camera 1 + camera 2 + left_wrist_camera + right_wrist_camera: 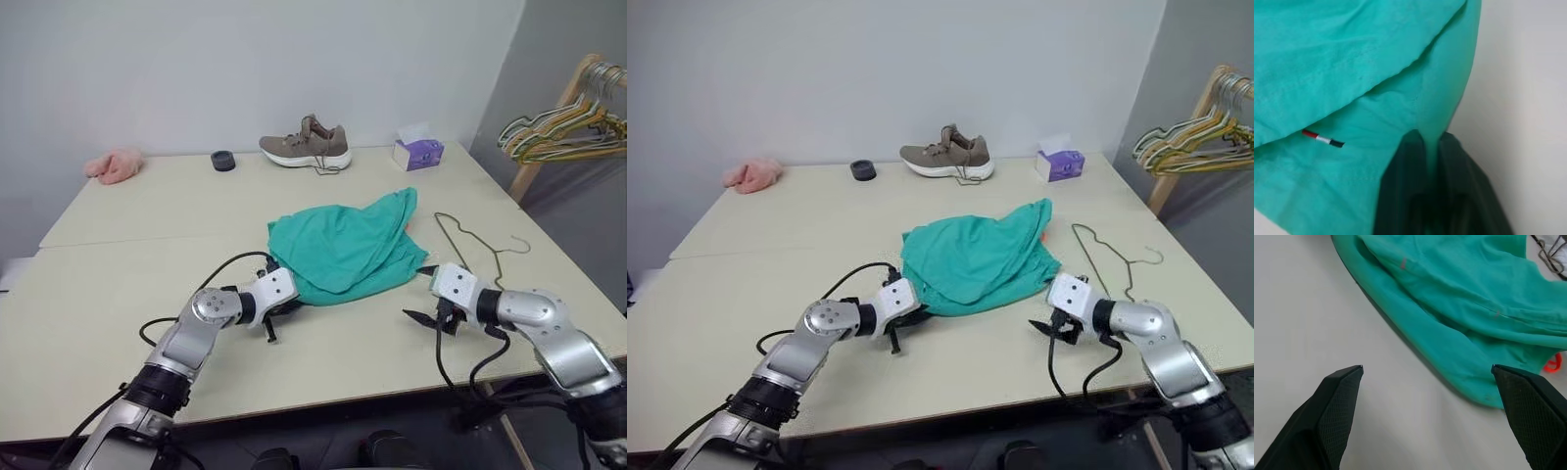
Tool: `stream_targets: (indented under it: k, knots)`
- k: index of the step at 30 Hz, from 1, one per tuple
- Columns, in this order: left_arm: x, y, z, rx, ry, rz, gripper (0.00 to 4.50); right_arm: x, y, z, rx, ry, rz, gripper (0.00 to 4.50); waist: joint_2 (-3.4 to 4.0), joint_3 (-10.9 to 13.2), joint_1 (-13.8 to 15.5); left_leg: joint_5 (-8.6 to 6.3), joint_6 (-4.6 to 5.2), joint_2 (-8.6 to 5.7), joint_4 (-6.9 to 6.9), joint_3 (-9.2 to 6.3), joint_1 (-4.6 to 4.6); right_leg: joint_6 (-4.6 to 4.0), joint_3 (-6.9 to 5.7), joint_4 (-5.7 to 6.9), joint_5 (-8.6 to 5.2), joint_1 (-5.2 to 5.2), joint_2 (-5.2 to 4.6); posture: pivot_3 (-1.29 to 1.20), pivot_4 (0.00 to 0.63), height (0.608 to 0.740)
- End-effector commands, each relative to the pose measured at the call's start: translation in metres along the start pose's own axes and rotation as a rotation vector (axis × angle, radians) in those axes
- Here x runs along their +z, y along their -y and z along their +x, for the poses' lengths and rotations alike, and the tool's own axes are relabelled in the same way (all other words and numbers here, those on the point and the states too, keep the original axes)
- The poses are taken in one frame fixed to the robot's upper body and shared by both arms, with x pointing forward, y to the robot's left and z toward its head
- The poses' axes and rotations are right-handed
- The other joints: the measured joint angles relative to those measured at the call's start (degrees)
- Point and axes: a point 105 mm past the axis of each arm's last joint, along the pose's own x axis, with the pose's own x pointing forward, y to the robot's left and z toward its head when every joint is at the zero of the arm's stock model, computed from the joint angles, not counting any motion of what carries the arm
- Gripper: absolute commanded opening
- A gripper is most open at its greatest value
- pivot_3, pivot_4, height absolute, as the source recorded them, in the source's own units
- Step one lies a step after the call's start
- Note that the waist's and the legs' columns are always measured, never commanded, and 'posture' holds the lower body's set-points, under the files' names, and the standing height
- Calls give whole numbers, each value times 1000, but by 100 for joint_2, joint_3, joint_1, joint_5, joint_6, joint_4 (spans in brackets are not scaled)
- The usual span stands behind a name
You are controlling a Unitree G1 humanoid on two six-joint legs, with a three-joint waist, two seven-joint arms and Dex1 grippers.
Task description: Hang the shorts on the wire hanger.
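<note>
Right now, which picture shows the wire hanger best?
The left eye view: the whole hanger lies on the table right of the shorts, hook included. The right eye view shows it too. The right wrist view doesn't show it.

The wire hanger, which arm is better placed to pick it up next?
Probably the right. The right claw stands open and empty beside the wire hanger, while the left claw is shut on the shorts at their left side.
</note>
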Motion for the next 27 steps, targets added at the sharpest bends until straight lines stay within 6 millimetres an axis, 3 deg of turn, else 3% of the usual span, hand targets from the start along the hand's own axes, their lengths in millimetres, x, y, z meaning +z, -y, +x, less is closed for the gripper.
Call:
stream_targets:
  k: [1,8,12,18,22,24,27]
  knots:
    - [27,-30,-13,95,103,-46,30,-2,13,13,-30,-24,-134,4500,-3,2,5,0,0,0,0,1,-1,1,1,0,1,-2,0,-117,0,740]
    - [60,-52,-23,142,220,-95,30,-5,21,49,-12,-55,-214,4500,-5,1,-8,0,0,-1,0,-1,-4,1,4,0,1,-2,-1,-105,0,740]
    - [63,-53,-29,136,232,-102,0,0,40,62,-91,-58,-199,3585,-7,0,-47,0,0,-1,2,-1,-2,-1,8,2,3,-1,-1,-100,0,740]
    - [56,-59,-41,165,224,-120,0,8,64,58,-142,-45,-188,1393,-6,0,-106,0,0,0,2,-4,-5,-28,6,3,18,-4,-4,-95,0,740]
    - [50,-69,-44,182,199,-113,0,24,90,51,-202,-5,-191,21,-5,1,-134,0,0,-3,2,-4,-5,-28,5,4,18,-3,-7,-95,0,740]
    - [52,-78,-43,187,183,-80,0,39,108,47,-214,20,-200,21,-5,1,-143,0,0,-4,4,-4,-5,-26,5,5,19,-3,-6,-94,0,740]
    - [68,-116,-40,270,180,-17,0,66,142,42,-215,35,-214,21,-5,26,-152,3,2,-8,10,-6,-4,-19,0,9,25,-5,-3,-91,0,740]
